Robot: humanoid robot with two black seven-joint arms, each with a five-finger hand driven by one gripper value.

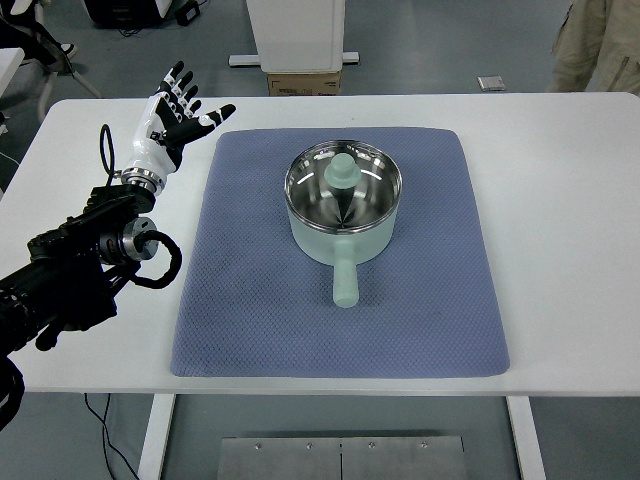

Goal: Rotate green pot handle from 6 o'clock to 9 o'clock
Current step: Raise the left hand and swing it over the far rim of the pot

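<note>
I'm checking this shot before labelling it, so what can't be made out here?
- Right hand: out of the top view entirely.
- Left hand palm: faces away, so its surface is hidden.
- Green pot base: hidden by its own body on the blue mat.
- Person: cropped by the top-right edge.

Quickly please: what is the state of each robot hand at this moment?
Left hand: open, fingers spread, holding nothing, raised over the table left of the green pot.
Right hand: not in view.

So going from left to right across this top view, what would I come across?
Left hand, fingers spread, over the white table → blue mat → green pot sitting on the mat.
</note>
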